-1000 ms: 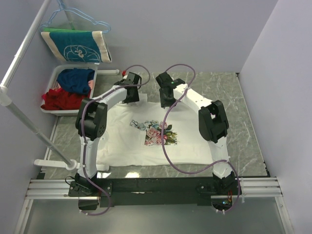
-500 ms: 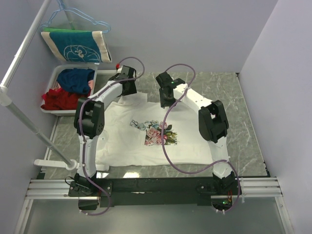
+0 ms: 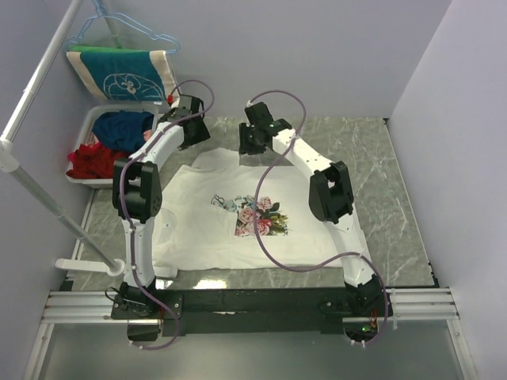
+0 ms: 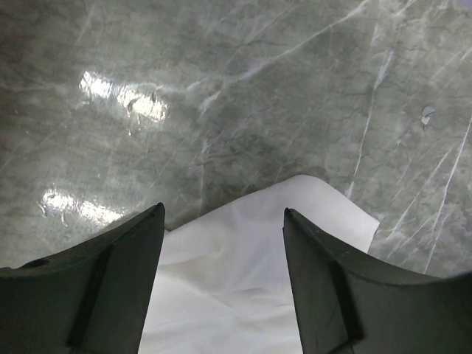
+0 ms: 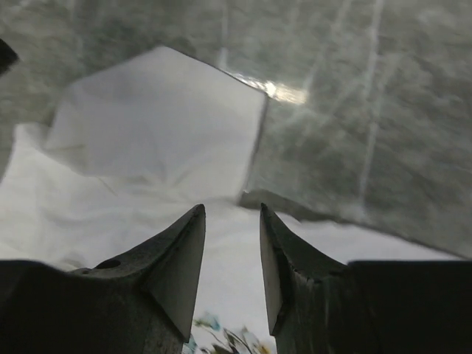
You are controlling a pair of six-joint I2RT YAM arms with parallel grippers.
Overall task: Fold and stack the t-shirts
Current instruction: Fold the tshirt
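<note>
**Desk [image 3: 380, 182], grey marble pattern: 1.** It is carrying the shirt and both arms.

**T-shirts laid out: 1.** The cream-white t-shirt [image 3: 230, 218] is lying flat in the middle of the desk, between the two arms. Its flower print [image 3: 260, 218] is facing up.

**Hands: 2.**
- The left hand [image 4: 221, 214] is hovering at the shirt's far left corner with its fingers spread wide and gripping nothing. In the left wrist view a white cloth corner is lying on the desk below the gap.
- The right hand [image 5: 232, 214] is hanging over the shirt's far edge. Its fingers are standing a little apart and clamping nothing, with white cloth showing through the gap.

**Basket [image 3: 89, 127], white: 1.** It is sitting at the far left and holding two bundles, one blue garment [image 3: 123, 128] and one red garment [image 3: 95, 162].

**Hanger [image 3: 131, 36], light blue: 1.** It is hanging on the rail above the basket.

**Teal-and-cream cloth [image 3: 127, 73]: 1.** It is hanging under the hanger.
</note>
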